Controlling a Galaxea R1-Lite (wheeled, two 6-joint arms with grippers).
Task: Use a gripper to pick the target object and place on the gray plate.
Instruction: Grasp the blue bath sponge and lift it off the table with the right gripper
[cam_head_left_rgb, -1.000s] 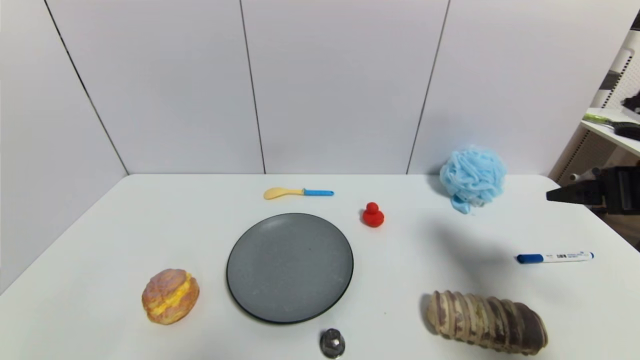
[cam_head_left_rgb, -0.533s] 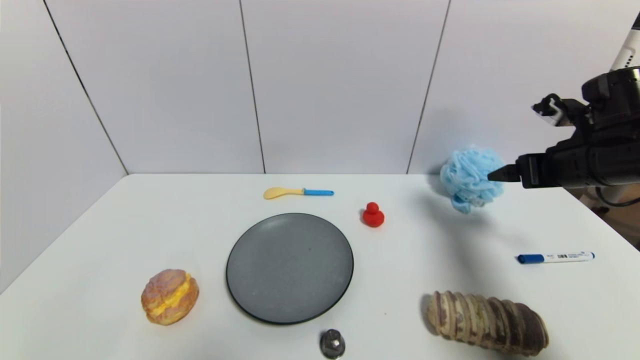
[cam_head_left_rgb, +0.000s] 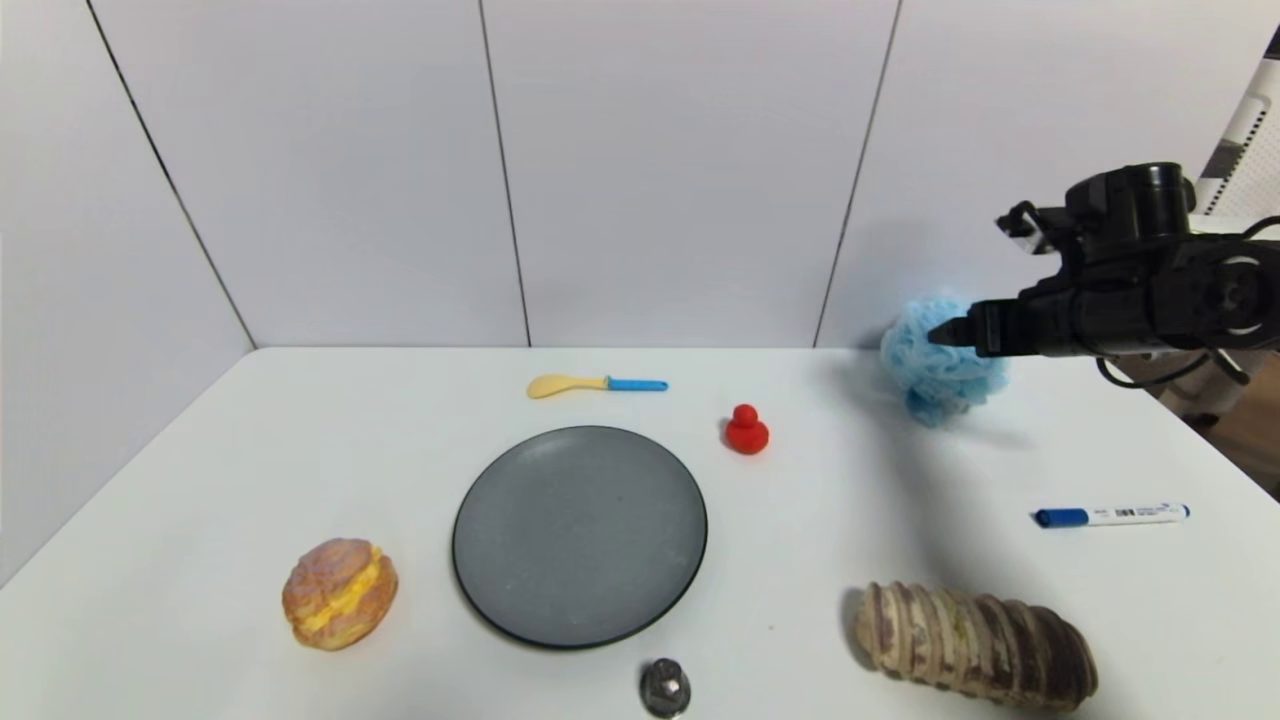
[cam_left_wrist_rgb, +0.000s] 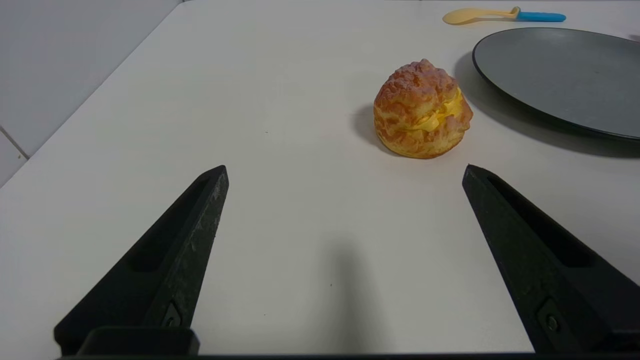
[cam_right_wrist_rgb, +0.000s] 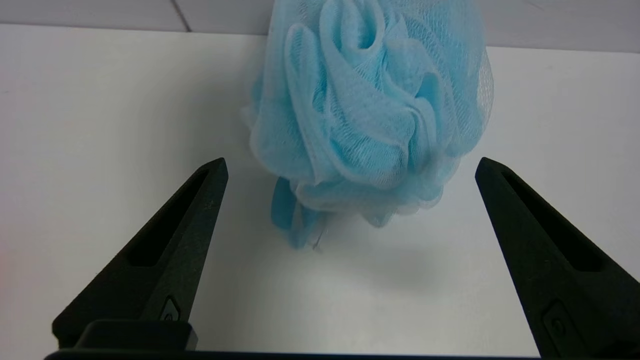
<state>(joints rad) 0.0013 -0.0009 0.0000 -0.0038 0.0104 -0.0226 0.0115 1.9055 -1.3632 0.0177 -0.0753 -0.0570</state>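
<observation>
The light blue mesh bath pouf (cam_head_left_rgb: 935, 365) sits at the back right of the white table, near the wall. My right gripper (cam_head_left_rgb: 945, 333) reaches in from the right at the pouf's height, its tip in front of the pouf's upper part. In the right wrist view the pouf (cam_right_wrist_rgb: 367, 107) lies just ahead of the open right gripper (cam_right_wrist_rgb: 350, 167), whose jaws stand wide apart and hold nothing. The gray plate (cam_head_left_rgb: 580, 535) lies flat at the table's middle front. My left gripper (cam_left_wrist_rgb: 345, 172) is open and empty above the table's front left, out of the head view.
A red duck (cam_head_left_rgb: 746, 430) stands between plate and pouf. A yellow spoon with blue handle (cam_head_left_rgb: 596, 385) lies behind the plate. A cream puff (cam_head_left_rgb: 340, 592) sits front left, a striped bread roll (cam_head_left_rgb: 975, 645) front right, a blue marker (cam_head_left_rgb: 1110, 515) at right, a small metal knob (cam_head_left_rgb: 665, 687) at the front edge.
My right arm has come in from the right edge, descended, and moved left until its open gripper tip is in front of the pouf. The pouf and the other things have stayed in place.
</observation>
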